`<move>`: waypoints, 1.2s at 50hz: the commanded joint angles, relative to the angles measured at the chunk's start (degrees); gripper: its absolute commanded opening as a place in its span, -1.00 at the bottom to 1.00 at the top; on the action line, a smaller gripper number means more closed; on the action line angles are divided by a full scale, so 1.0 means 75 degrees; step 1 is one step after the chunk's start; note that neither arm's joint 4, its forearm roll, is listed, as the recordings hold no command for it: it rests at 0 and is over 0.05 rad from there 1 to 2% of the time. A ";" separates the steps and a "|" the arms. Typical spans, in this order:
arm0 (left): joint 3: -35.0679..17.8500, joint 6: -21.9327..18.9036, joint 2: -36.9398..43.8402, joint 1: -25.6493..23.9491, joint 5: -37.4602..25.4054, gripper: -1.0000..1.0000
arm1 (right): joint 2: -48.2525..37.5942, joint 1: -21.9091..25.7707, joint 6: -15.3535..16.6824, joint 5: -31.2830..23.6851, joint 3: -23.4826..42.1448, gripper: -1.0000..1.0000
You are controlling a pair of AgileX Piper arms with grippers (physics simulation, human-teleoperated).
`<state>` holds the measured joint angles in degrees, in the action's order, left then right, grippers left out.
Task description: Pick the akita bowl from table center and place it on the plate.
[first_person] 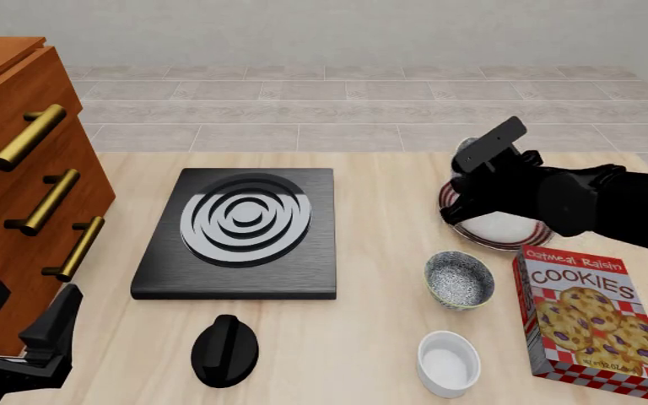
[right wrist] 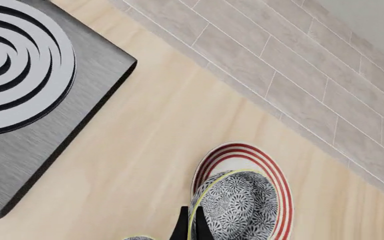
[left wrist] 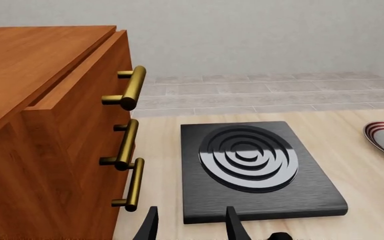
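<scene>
While over plate (right wrist: 282, 192), R gripper (right wrist: 189, 225) pinches akita bowl (right wrist: 235, 210).

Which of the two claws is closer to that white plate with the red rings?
The right. The right claw is over the red-ringed white plate, gripping a grey speckled bowl by its rim. The left claw hangs at the table's near left corner, beside the wooden drawers.
</scene>
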<state>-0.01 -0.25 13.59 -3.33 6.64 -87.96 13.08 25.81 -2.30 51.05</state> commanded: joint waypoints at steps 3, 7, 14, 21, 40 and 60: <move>0.0000 -0.0023 0.0107 -0.0020 0.0088 1.00 | -0.0570 -0.1002 -0.0023 0.0471 0.0067 -1.00; 0.0001 -0.0013 0.0183 0.0010 0.0160 1.00 | -0.0846 -0.1140 -0.0081 0.0570 0.0130 -1.00; 0.0001 -0.0016 0.0459 -0.0033 0.0429 1.00 | -0.1227 -0.1421 -0.0470 0.0564 0.0552 -1.00; 0.0001 0.0014 0.0298 0.0028 0.0276 1.00 | -0.1768 -0.1546 -0.0725 0.0562 0.0932 -1.00; 0.0001 0.0023 0.0350 0.0027 0.0318 1.00 | -0.2645 -0.1451 -0.0959 0.0616 0.1217 -1.00; 0.0001 0.0019 0.0326 0.0016 0.0272 1.00 | -0.3646 -0.1604 -0.0891 0.0271 0.1892 -1.00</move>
<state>0.00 -0.11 16.08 -3.20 8.79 -112.22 1.53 19.66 0.49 62.94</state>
